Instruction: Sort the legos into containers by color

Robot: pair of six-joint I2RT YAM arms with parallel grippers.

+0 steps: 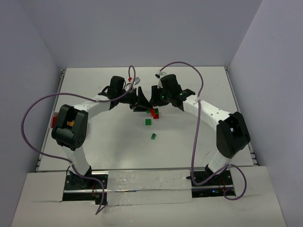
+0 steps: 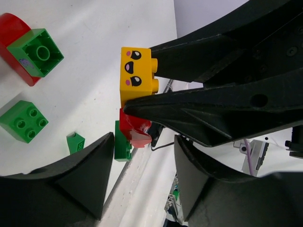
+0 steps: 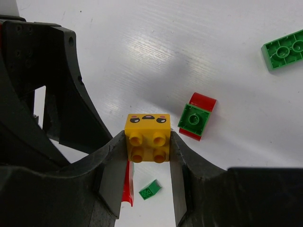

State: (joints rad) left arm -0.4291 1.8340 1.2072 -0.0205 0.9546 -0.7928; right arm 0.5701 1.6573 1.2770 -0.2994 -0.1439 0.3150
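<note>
Right wrist view: the right claw (image 3: 147, 138) is clamped on a yellow brick (image 3: 147, 124) with a painted face, lifted above the surface (image 3: 199, 52). A red piece (image 2: 135, 126) seems stuck to the brick's underside. The left claw (image 2: 144, 139) stands roughly half open just beside that red piece, gripping nothing. Splitting the colours likely calls for a square bite on the red, then a straight pull. Beyond, a green-on-red pair (image 3: 195, 118) and a loose green brick (image 3: 284, 49) lie on the white surface, ringed by plain pale walls (image 1: 151, 28).
</note>
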